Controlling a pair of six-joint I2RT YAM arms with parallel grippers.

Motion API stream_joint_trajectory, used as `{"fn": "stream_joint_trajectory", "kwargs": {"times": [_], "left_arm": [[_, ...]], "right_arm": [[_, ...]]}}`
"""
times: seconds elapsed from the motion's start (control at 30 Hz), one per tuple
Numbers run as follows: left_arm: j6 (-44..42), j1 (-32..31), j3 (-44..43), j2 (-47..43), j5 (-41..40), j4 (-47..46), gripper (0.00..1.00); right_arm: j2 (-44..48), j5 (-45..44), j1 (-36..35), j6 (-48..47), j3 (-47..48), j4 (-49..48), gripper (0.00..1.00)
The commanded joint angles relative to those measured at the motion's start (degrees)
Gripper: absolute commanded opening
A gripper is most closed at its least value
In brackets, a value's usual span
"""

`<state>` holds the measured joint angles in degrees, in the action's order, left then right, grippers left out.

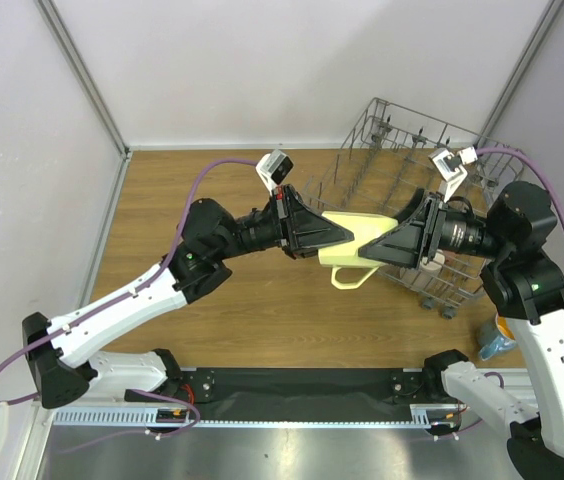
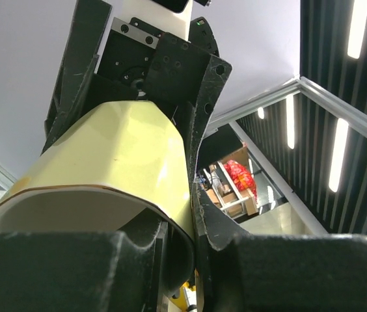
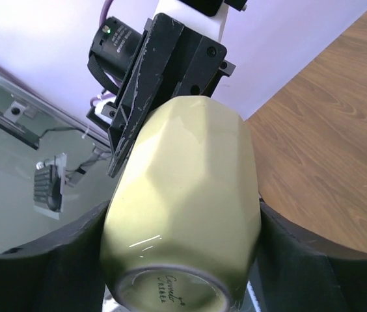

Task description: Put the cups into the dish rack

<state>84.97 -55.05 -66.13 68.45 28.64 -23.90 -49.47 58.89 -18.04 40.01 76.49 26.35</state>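
A pale yellow handled mug point(image 1: 354, 244) hangs on its side in mid-air between both arms, handle down, just left of the grey wire dish rack point(image 1: 412, 150). My left gripper point(image 1: 334, 238) is shut on the mug's rim: in the left wrist view the mug's wall point(image 2: 112, 156) is pinched between the jaws of this gripper point(image 2: 195, 227). My right gripper point(image 1: 380, 246) reaches from the rack side and straddles the mug's base end. In the right wrist view its fingers point(image 3: 300, 260) press both sides of the mug point(image 3: 190, 175). A blue cup shows at the front right, and a whitish cup in the rack.
The rack stands at the back right of the wooden table point(image 1: 202, 200), against the right wall. A blue cup point(image 1: 497, 342) lies at the right edge, half hidden by the right arm. Grey walls close the left and back sides.
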Motion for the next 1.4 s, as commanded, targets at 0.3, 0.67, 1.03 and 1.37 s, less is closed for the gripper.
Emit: {"fn": "stream_joint_trajectory", "kwargs": {"times": [0.3,0.67,1.03,1.37], "left_arm": [[-3.58,-0.33,0.65,-5.33,-4.55,3.15,0.85],[-7.27,7.93,4.96,-18.59,-13.96,36.97,1.0],[-5.95,14.61,12.34,-23.36,-8.7,40.51,1.0],[-8.76,20.15,7.87,-17.48,2.81,44.46,1.0]], "right_arm": [[0.69,-0.18,-0.24,-0.37,0.06,-0.43,0.0],[-4.84,-17.74,1.08,-9.68,7.79,16.08,0.0],[-12.75,-34.1,11.53,-12.15,14.21,22.52,0.0],[-23.64,-40.69,20.76,-6.97,22.65,24.79,0.0]]}}
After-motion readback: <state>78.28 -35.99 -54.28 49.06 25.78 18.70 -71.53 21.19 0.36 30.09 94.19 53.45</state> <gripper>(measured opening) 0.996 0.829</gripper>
